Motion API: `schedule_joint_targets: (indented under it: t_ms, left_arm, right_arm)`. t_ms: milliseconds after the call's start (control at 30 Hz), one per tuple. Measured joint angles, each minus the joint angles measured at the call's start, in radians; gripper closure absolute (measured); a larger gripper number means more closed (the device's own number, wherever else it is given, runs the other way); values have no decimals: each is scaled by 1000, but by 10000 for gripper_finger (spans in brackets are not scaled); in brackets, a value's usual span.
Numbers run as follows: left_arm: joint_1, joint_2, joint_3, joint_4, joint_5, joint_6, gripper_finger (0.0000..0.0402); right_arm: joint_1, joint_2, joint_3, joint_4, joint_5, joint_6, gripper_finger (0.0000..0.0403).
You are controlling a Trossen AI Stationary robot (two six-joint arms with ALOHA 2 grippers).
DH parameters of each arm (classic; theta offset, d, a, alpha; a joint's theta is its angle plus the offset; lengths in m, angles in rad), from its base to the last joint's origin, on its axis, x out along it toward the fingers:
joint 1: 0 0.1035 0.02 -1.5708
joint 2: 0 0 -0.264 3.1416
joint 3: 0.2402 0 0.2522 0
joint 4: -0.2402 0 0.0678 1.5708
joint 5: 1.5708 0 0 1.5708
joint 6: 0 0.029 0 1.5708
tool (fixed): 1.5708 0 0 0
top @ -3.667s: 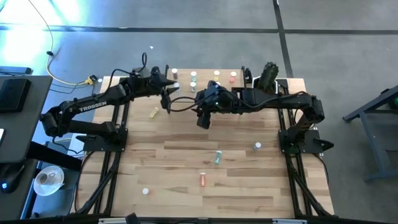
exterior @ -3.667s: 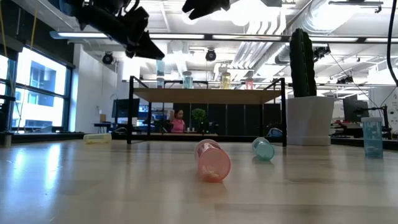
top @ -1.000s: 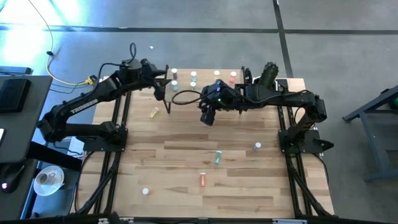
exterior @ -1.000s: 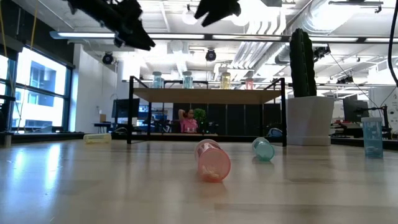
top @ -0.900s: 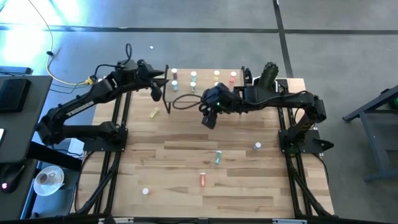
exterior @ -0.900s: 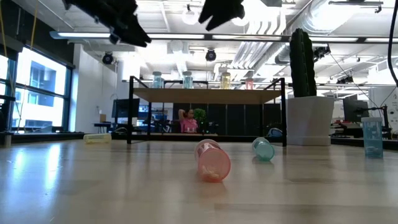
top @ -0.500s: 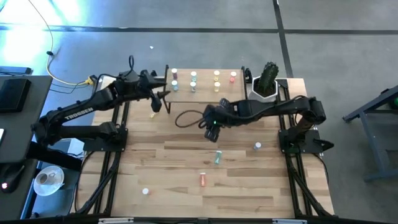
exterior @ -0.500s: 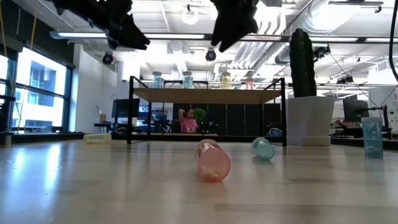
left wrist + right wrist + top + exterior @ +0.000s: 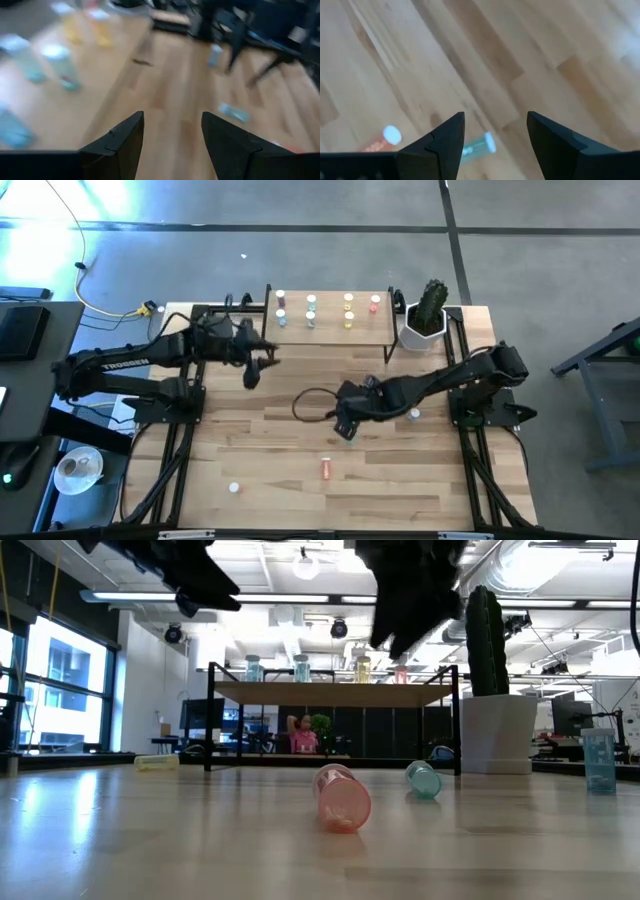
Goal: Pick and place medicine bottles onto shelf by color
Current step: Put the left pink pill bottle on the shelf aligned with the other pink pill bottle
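Observation:
The shelf (image 9: 328, 330) stands at the table's far edge with several bottles upright on it (image 9: 311, 304). A green bottle (image 9: 478, 145) lies on its side on the table below my open right gripper (image 9: 495, 120), which hangs over the table's middle (image 9: 344, 427). A red bottle (image 9: 326, 468), a blue bottle (image 9: 414, 415) and a white-capped bottle (image 9: 234, 488) lie apart on the table. A yellow bottle (image 9: 157, 762) lies near the shelf's left leg. My left gripper (image 9: 172, 117) is open and empty above the table's far left (image 9: 250, 377).
A white pot with a cactus (image 9: 425, 320) stands right of the shelf. A black cable (image 9: 305, 402) loops beside the right arm. The near half of the table (image 9: 400, 490) is bare wood apart from the loose bottles.
My left gripper has drawn back from the shelf's left end toward the table's left and near side. My right gripper has swung from in front of the shelf toward the near edge and down, ending over the green bottle. The blue bottle my left gripper held now stands on the shelf's left end.

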Motion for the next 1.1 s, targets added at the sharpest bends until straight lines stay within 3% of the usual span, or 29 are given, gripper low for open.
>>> schedule_joint_targets:
  t_ms: [333,533,1100]
  left_arm:
    - [-243,0,0,-195,-9,-182,213]
    - [-389,1,0,-246,-9,-306,213]
    - [-705,1,-1,-390,-10,-558,213]
  right_arm:
    - [64,0,-116,146,118,88,197]
    - [57,0,-171,225,124,61,197]
    - [42,0,-173,304,176,66,197]
